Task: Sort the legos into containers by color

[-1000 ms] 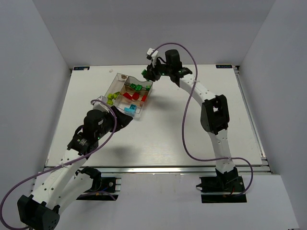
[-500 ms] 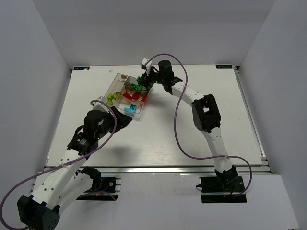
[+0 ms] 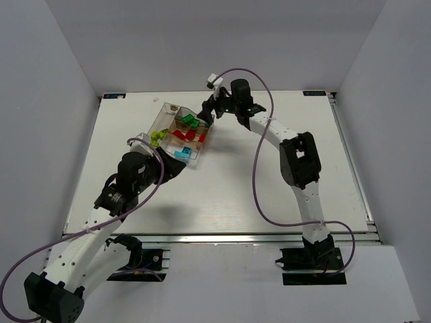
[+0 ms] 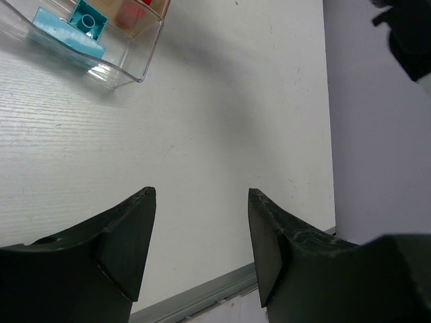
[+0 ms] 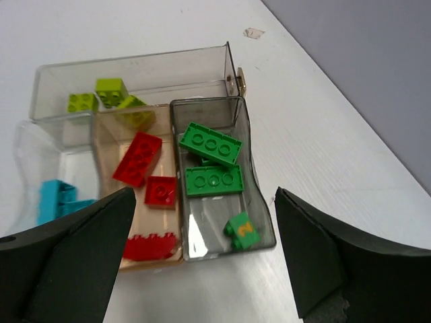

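The left gripper [image 4: 200, 196] fills the bottom of the view with its two dark jaws. They stand apart, and only the bare white tabletop [image 4: 202, 121] shows between them. At the upper left is one rounded corner of a clear plastic tray [image 4: 145, 54], resting on the tabletop. Inside this corner lie light blue studded bricks [image 4: 71, 33], one of them more turquoise with a round stud on top. Behind them something red [image 4: 129, 9] shows, cut off by the frame edge. A grey metal rail [image 4: 202, 299] borders the tabletop beside the jaws. On the right is a pale violet-grey wall [image 4: 377, 134] — a dark blurred shape [image 4: 411, 37] sits near its top.
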